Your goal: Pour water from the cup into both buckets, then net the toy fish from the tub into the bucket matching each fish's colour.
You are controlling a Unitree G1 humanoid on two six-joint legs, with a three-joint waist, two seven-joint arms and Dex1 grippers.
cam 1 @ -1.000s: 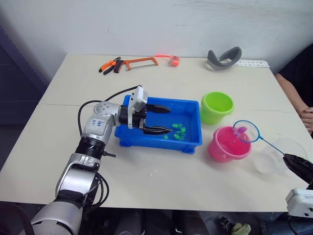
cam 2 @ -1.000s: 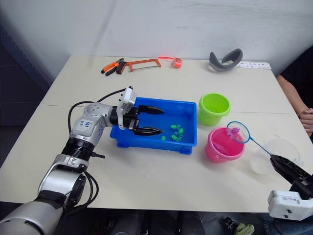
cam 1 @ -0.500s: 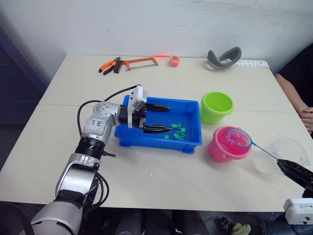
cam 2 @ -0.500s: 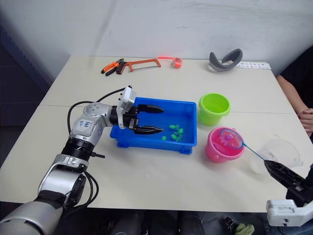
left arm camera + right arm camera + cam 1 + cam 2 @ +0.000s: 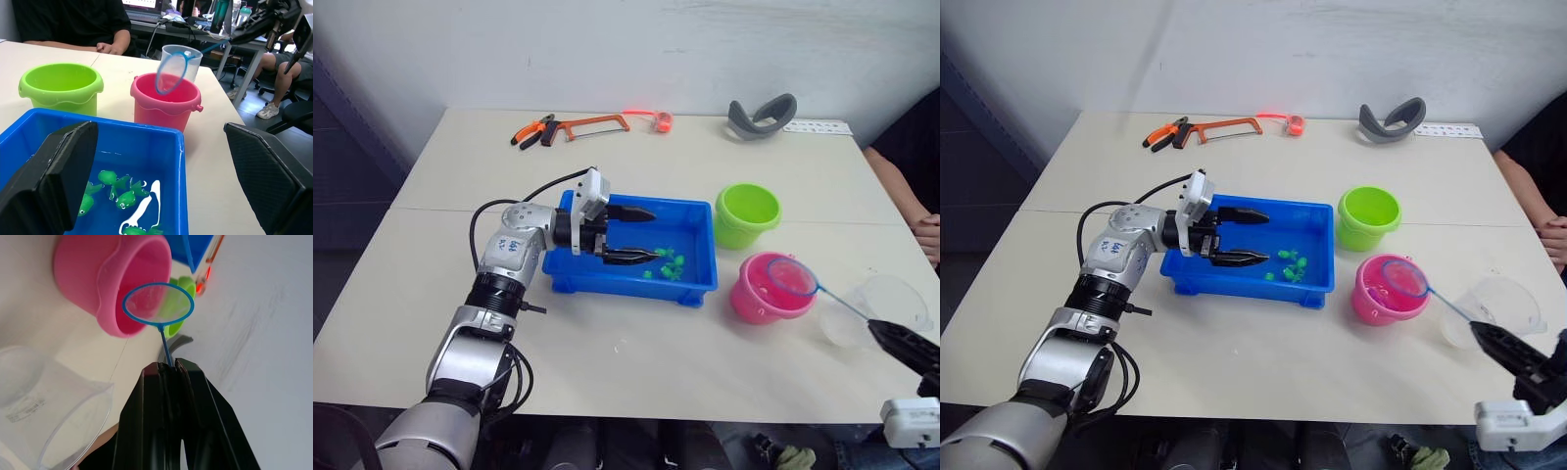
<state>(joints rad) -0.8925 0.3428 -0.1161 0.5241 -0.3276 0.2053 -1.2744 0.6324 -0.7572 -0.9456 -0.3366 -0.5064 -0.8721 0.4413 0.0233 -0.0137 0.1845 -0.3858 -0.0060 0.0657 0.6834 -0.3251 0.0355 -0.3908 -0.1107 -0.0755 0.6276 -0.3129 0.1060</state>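
The right gripper has its fingers clenched on the thin handle of the net, which runs out from between the tips to the light-blue hoop. The hoop hangs tilted over the near-right rim of the pink bucket, its mesh looking bare. Just beside the gripper, between it and the pink bucket, the clear cup stands on the table.

The left gripper is released, its two black fingers spread wide apart and hovering above the blue tub, grasping nothing. The green toy fish lie clustered in the water ahead of and between the fingertips, toward the tub's right end, apart from both fingers.

The green bucket stands just right of the tub's far corner, with the pink bucket nearer the robot. At the table's far edge lie pliers, a hacksaw and a grey curved object. A person's hand rests at the right edge.
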